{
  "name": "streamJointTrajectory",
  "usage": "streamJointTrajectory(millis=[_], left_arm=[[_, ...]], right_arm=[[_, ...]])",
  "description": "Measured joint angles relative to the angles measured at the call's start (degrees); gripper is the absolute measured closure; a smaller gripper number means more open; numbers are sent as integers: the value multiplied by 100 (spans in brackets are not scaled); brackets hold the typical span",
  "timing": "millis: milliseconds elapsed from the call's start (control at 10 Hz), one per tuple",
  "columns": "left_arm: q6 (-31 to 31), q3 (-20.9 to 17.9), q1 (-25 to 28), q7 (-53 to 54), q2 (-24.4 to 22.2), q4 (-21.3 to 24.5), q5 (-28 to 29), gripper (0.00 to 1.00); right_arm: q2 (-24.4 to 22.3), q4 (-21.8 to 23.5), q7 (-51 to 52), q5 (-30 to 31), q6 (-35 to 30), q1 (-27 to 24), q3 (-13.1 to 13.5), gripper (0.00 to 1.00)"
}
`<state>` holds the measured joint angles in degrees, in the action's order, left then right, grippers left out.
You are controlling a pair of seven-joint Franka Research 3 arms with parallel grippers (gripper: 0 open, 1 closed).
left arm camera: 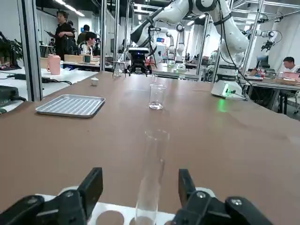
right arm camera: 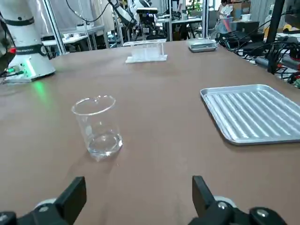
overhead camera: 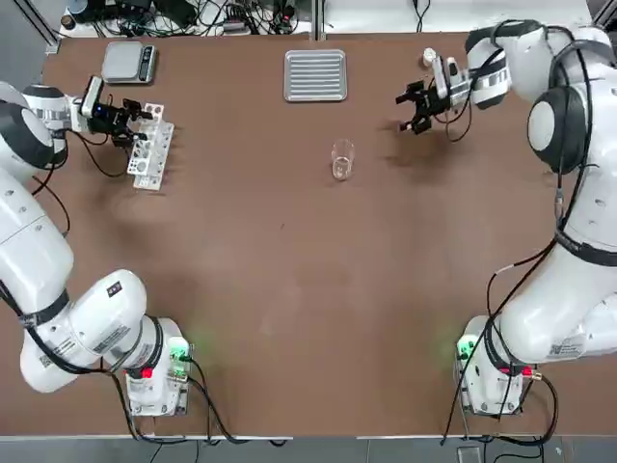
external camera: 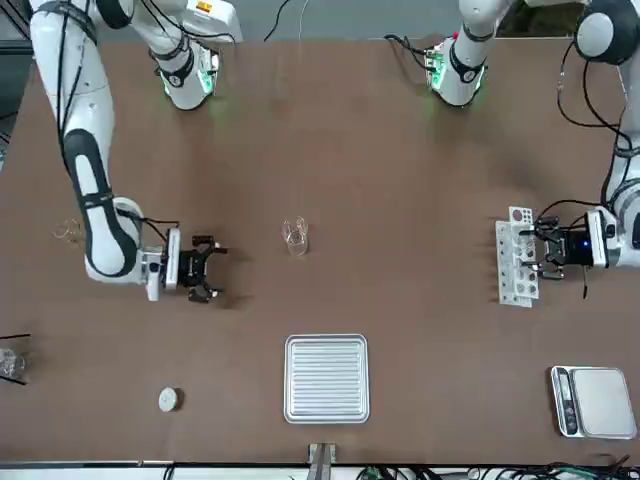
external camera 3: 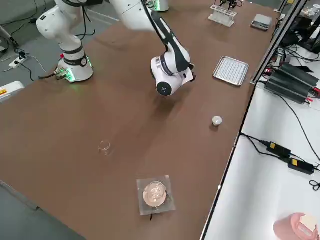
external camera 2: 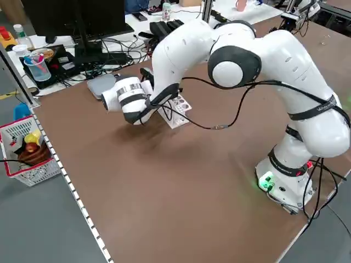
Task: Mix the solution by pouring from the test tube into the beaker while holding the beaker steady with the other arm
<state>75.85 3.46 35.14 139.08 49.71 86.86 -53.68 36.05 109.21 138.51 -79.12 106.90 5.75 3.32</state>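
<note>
you're at the pick-up step: nothing is held yet and nothing poured.

left gripper [overhead camera: 128, 126] sits at the rack [overhead camera: 153, 153], far left of the table [overhead camera: 289, 270] in the top view. in its wrist view the fingers [left arm camera: 92, 190] stand apart on either side of the tube [left arm camera: 151, 178], with a gap showing on both sides, so no clamp yet (they look to be drawing in, but i can't tell more than that). the tube stands upright in the rack, long axis vertical, open mouth up. it looks clear; i can't tell whether there is liquid in it.

beaker [overhead camera: 342, 158] is mid-table, just this side of the tray [overhead camera: 315, 75], standing upright on its base, mouth up, axis vertical. well apart from both grippers.

right gripper [overhead camera: 416, 104] hovers to the right of the beaker, near but not touching, fingers [right arm camera: 70, 199] wide apart and aimed level at it (the beaker sits ahead of the fingers in the wrist view, not between them).

next, by my reading: you need the left fingers to clamp the tube, then lift it straight up along its axis so it clears the rack without tipping. the right gripper needs to slide in until the beaker wall is between its fingers, then clamp gently; glass, so easy on the squeeze. only then bring the tube over.
</note>
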Motion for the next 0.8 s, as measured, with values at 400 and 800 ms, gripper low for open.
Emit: streamJointTrajectory(millis=[400, 800], left_arm=[[3, 12, 1, 112, 0, 2, -19, 56], [5, 15, 1, 114, 2, 38, -19, 58]], right_arm=[[1, 599, 333, -919, 315, 510, -6, 1], [52, 887, 634, -1588, 534, 1076, -7, 1]])
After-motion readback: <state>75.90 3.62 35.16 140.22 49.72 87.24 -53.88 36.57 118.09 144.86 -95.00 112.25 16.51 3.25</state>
